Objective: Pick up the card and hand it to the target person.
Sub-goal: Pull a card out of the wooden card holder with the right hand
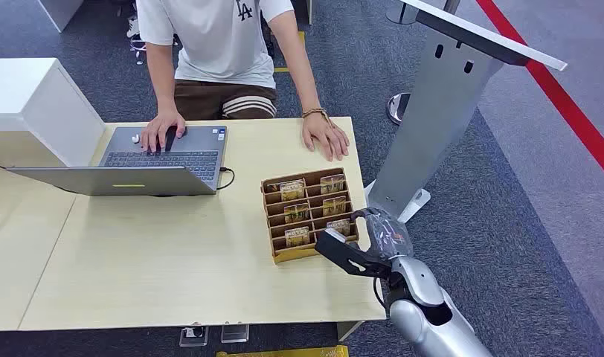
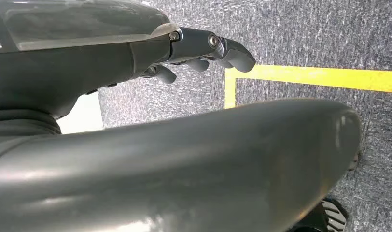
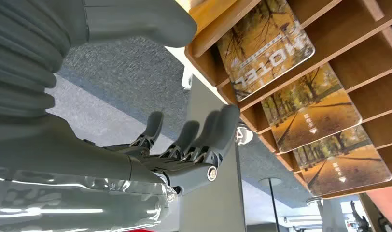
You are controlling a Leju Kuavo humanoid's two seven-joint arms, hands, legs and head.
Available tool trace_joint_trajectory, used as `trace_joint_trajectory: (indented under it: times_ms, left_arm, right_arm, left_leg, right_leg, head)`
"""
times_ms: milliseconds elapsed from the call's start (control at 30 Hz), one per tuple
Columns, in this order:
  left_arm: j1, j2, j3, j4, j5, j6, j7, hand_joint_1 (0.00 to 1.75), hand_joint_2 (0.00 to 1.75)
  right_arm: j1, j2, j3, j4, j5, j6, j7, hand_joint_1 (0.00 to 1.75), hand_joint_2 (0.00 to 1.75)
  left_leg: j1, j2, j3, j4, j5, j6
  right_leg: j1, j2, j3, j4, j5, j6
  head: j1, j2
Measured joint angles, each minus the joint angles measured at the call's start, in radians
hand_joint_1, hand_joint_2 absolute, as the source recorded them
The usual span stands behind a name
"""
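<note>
1. Hovering by the near right corner of the card rack (image 1: pixel 273 223), the right hand (image 1: pixel 346 253) has its fingers (image 3: pixel 218 133) spread, holding nothing.
2. Cards (image 1: pixel 297 236) sit upright in the rack's slots, the nearest card (image 3: pixel 264 46) just beside the fingertips.
3. Left hand (image 2: pixel 203 48) hangs over carpet, fingers loosely curled, empty.
4. Person's hand (image 1: pixel 325 135) rests on the table (image 1: pixel 150 260) beyond the rack.

A tiered wooden card rack (image 1: pixel 306 216) stands on the pale wooden table (image 1: pixel 158 260), right of an open grey laptop (image 1: pixel 146 160). Printed cards (image 1: pixel 297 213) sit in its slots. The right hand (image 1: pixel 347 253) hovers at the rack's near right corner. A person (image 1: pixel 225 52) sits behind the table.
</note>
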Motion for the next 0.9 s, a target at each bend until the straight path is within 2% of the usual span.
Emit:
trace_joint_trajectory:
  times_ms: [900]
  left_arm:
    - [0.000, 0.000, 0.000, 0.000, 0.000, 0.000, 0.000, 0.00, 0.00]
  right_arm:
    - [-0.001, 0.001, 0.000, 0.001, -0.001, 0.000, 0.001, 0.80, 1.75]
  left_leg:
    - [0.000, 0.000, 0.000, 0.000, 0.000, 0.000]
  right_leg:
    - [0.000, 0.000, 0.000, 0.000, 0.000, 0.000]
  head:
    - [0.000, 0.000]
